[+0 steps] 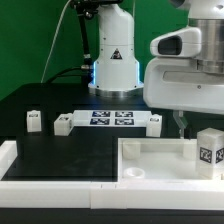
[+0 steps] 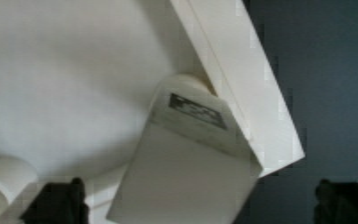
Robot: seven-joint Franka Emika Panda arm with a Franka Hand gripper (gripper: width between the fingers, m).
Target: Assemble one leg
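A white leg (image 1: 211, 148) with a black-and-white tag stands at the right end of the large white panel (image 1: 160, 160). In the wrist view the leg (image 2: 194, 150) lies against the panel's raised edge (image 2: 247, 80), tag facing the camera. My gripper (image 2: 202, 205) is open, its dark fingers (image 2: 60, 200) on either side of the leg's near end with gaps to both. In the exterior view the gripper (image 1: 180, 122) hangs just above the panel, over the leg. Three more legs (image 1: 34, 121) (image 1: 63, 124) (image 1: 153, 121) rest on the black table.
The marker board (image 1: 110, 118) lies at the table's middle between two of the loose legs. A white raised border (image 1: 12, 152) runs along the exterior view's left and front edges. The robot base (image 1: 112, 60) stands behind the board.
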